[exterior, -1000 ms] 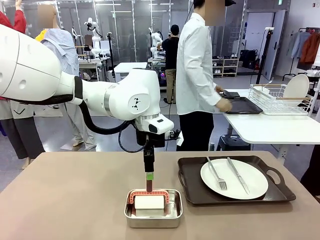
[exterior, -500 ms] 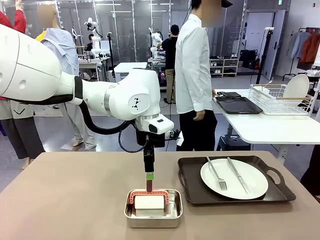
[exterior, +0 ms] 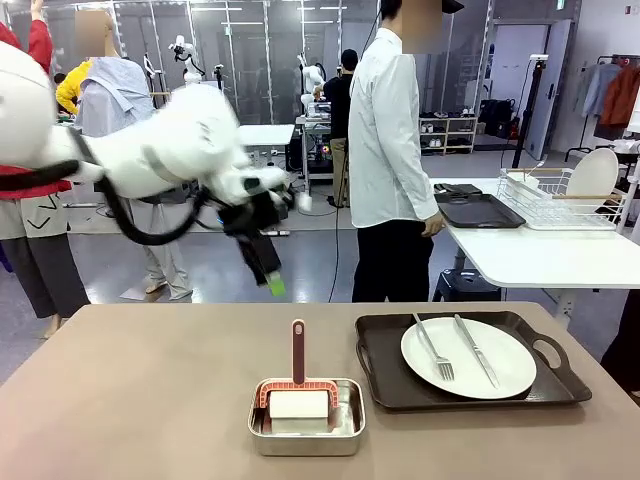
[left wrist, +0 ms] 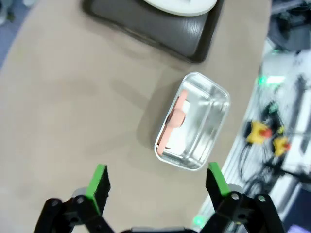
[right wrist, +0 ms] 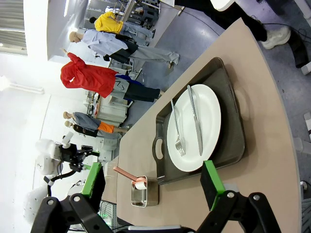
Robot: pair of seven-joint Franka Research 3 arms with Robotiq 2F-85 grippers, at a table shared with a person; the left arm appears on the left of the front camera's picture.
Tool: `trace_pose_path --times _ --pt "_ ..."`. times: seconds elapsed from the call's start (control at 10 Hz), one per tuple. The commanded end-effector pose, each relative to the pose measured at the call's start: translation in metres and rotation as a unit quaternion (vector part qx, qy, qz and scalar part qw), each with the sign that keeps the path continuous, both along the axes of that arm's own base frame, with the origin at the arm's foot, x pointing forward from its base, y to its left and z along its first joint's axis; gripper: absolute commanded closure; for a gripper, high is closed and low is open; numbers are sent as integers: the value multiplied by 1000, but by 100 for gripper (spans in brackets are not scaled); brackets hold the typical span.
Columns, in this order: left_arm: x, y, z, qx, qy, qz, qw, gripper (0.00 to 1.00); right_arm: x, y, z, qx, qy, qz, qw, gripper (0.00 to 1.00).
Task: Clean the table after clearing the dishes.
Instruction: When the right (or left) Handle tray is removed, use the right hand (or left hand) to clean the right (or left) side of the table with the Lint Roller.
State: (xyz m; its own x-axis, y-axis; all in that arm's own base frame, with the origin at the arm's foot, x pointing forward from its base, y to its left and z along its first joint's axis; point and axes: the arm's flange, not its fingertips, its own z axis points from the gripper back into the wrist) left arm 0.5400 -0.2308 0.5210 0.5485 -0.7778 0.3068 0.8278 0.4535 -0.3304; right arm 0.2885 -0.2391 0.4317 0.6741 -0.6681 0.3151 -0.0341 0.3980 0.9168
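Front view: left and right jaws wide and empty, so best lift the tray (exterior: 385,385) toward the desk's (exterior: 150,400) right edge level, keeping plate (exterior: 510,365), fork (exterior: 433,350), knife (exterior: 474,350) steady.

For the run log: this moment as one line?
left gripper open, empty, high over table | right gripper open, empty | brush upright in pan | plate on tray
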Motion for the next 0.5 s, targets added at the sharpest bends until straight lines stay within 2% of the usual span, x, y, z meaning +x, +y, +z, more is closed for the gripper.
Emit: trace_pose_path --times 0.0,0.1,0.2,0.3,0.4 --pt "-33 94 -1 -101 6 163 981 0 -1 1 3 4 -8 -2 1000 0" --pt "-49 170 1 -171 13 266 949 0 -1 1 3 4 -8 -2 1000 0" --pt "-63 218 0 -217 23 321 922 0 -1 1 3 4 -8 -2 1000 0" --pt "-78 275 -7 -237 20 395 888 0 -1 1 3 4 -8 -2 1000 0" --pt "-95 326 -16 -265 21 441 857 0 -1 1 3 4 -8 -2 1000 0"
